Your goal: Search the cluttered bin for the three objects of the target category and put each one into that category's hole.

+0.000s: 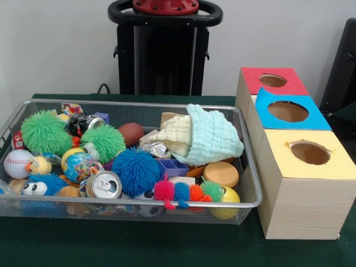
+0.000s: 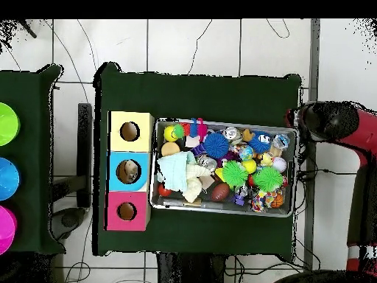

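Observation:
A wire mesh bin holds a heap of toys: two green spiky balls, a blue spiky ball, a baseball, a soda can, a small football, a mint cloth and a yellow ball. Beside it stand three wooden boxes with holes, topped red, blue and yellow. In the overhead view something pale lies inside the blue box's hole. The red arm's dark end hangs beyond the bin's right side, off the table.
A multi-coloured spiky caterpillar and an orange disc lie at the bin's front rim. In the overhead view green, blue and magenta bowls sit on a second table at the left.

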Controlling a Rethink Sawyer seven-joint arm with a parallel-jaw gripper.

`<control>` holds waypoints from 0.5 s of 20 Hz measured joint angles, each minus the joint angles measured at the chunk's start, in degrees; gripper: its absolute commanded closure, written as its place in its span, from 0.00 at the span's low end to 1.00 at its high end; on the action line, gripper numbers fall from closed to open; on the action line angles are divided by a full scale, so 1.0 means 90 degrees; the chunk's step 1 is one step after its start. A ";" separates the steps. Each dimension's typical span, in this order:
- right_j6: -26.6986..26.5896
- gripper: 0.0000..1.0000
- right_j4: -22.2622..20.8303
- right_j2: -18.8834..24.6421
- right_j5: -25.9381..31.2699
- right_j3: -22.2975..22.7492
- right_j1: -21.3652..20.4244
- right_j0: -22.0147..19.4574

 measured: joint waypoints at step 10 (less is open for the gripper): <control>0.0000 0.00 0.0123 -0.0001 0.0001 0.0232 -0.0049 -0.0124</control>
